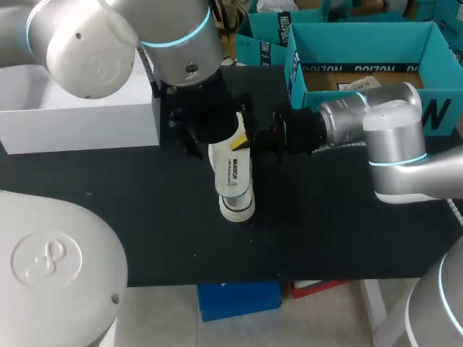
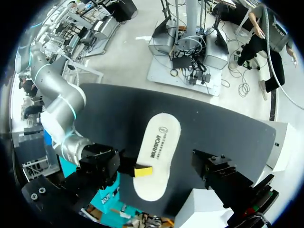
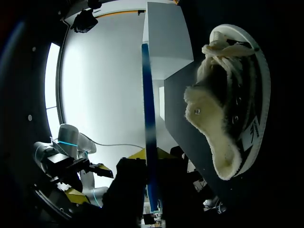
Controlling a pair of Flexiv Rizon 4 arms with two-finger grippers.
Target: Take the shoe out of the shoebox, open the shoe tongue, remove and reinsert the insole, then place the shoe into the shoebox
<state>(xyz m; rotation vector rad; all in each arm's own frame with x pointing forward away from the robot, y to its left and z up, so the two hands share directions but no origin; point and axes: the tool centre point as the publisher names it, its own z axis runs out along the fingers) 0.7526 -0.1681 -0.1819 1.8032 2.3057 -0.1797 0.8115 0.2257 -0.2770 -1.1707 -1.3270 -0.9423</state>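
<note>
I cannot tell if my right hand point(image 2: 142, 171) clamps the white oval insole point(image 2: 159, 152); a loose pinch could drop it.

Black table point(image 1: 145, 210), matte, dark across the top. White box point(image 1: 79, 123) at far left corner, resting flat on the surface, plain long face toward near edge, well apart from near edge.

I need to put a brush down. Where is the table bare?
Bare: the black table in front of the white box, and the strip between the shoe and the near edge. Crowded: around the shoe, where the left hand and right hand meet, beside the teal shoebox.
</note>
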